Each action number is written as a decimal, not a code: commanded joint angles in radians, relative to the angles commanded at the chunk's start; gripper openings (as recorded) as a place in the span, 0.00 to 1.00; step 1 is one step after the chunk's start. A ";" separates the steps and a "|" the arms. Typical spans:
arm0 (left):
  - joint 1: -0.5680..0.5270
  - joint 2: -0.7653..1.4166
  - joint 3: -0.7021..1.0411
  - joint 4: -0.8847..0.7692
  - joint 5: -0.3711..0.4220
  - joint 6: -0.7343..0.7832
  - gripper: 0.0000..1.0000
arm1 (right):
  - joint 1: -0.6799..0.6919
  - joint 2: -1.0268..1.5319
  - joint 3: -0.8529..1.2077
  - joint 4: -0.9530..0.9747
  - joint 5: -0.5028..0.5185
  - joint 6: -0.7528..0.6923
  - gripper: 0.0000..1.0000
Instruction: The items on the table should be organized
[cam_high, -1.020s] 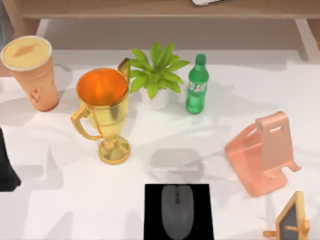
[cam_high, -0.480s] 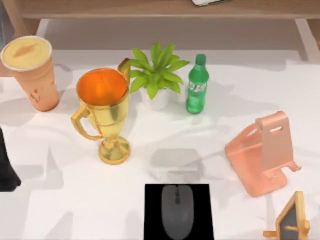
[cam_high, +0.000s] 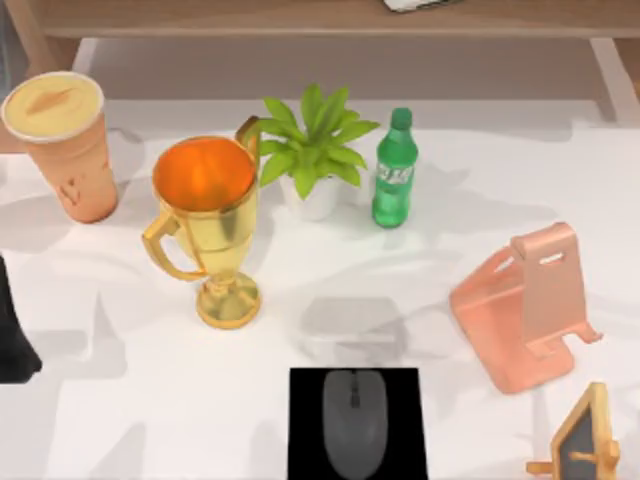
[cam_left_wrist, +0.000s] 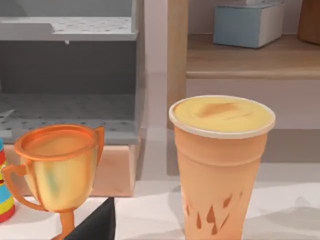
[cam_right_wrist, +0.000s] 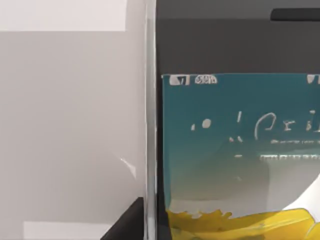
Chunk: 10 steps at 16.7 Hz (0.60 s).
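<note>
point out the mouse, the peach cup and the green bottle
dark grey mouse (cam_high: 353, 420), top view, middle of its back, on the black pad
peach cup (cam_left_wrist: 220, 175), left wrist view, front of its wall below the cream lid
green bottle (cam_high: 393, 185), top view, its label

I see the dark grey mouse (cam_high: 354, 423) lying flat at the table's (cam_high: 130, 400) near edge, centred. The tall peach cup (cam_high: 62, 143) with its cream lid stands upright at the far left. A phone's (cam_right_wrist: 240, 150) teal screen shows on the right side of my right wrist view.
</note>
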<state>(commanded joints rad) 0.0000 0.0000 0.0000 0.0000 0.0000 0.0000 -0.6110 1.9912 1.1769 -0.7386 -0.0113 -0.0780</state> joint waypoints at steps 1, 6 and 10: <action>0.000 0.000 0.000 0.000 0.000 0.000 1.00 | 0.000 0.000 0.000 0.000 0.000 0.000 0.02; 0.000 0.000 0.000 0.000 0.000 0.000 1.00 | 0.000 0.000 0.000 0.000 0.000 0.000 0.00; 0.000 0.000 0.000 0.000 0.000 0.000 1.00 | -0.002 -0.026 0.008 -0.013 0.009 -0.002 0.00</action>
<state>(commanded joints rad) 0.0000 0.0000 0.0000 0.0000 0.0000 0.0000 -0.6126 1.9655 1.1851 -0.7518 -0.0018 -0.0798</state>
